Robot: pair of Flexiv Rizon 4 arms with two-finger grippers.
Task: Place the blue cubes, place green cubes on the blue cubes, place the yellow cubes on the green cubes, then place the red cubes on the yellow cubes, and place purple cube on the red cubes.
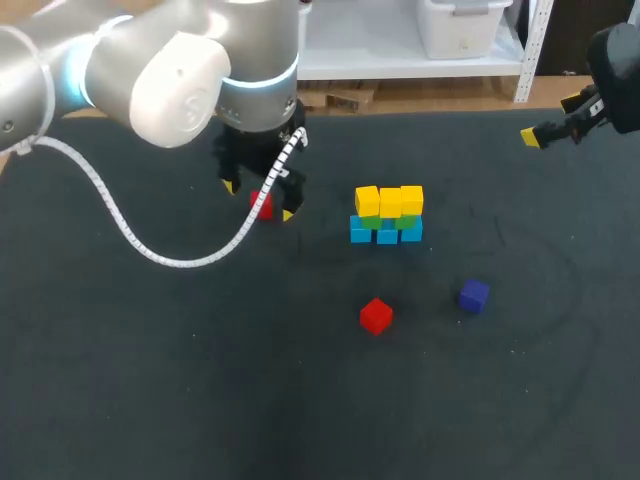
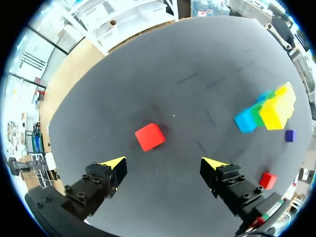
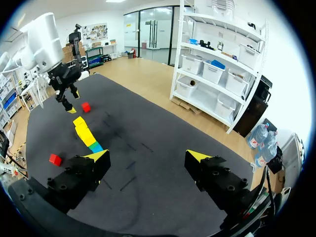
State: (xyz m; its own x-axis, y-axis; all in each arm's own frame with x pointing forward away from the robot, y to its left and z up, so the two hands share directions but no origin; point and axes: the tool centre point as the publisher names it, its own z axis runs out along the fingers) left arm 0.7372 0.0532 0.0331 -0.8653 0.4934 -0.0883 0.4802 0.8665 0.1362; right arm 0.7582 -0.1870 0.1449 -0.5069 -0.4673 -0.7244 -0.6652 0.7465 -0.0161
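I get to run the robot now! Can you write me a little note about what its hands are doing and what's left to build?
Left gripper: open, over a small red cube, not gripping it.
Right gripper: open, empty, at the far right of the dark table.
Done: blue cubes down, green cubes on them, yellow cubes on top.
Left: both red cubes go onto the yellow ones. The second red cube and small purple cube sit loose in front of the stack. Purple goes last.
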